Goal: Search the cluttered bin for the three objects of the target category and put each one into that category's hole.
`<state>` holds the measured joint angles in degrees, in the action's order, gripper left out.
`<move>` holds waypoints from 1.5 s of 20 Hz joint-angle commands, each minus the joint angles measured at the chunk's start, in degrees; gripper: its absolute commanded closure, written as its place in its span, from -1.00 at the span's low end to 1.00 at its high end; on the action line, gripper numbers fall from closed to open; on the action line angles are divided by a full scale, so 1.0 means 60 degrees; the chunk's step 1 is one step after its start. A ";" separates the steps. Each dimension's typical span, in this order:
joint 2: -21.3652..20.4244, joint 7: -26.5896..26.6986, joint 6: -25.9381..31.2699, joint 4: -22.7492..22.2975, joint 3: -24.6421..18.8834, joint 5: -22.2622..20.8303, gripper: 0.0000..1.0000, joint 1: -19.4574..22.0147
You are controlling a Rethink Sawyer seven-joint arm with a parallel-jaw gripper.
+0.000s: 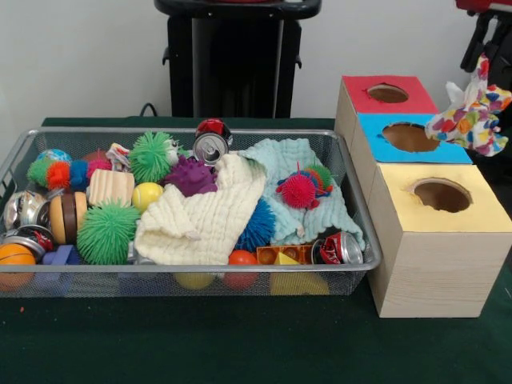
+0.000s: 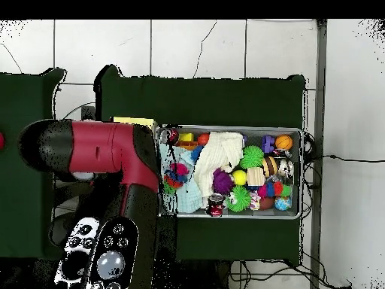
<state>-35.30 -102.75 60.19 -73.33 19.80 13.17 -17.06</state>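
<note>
front view alone shows the gripper (image 1: pixel 485 60) at the right edge, above the blue-topped box (image 1: pixel 412 138), with a spotted cloth hanging from it, so it is closed on that cloth. the yellow-topped box's hole (image 1: pixel 442 194) lies nearer the camera, below the cloth. overhead view hides all this under the red arm (image 2: pixel 105 154), showing only the wire bin (image 2: pixel 301 173) of toys on the green counter (image 2: pixel 225 98).
</note>
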 commanded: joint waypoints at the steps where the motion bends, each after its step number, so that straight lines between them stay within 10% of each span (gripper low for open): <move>1: 0.0370 -0.1460 -0.0422 -0.1166 -0.0597 -0.0185 1.00 0.0419; 30: 0.1357 -0.1983 -0.1012 -0.0691 -0.0706 0.0038 1.00 0.0594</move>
<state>-30.32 -102.75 58.18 -73.35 19.78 12.92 -15.25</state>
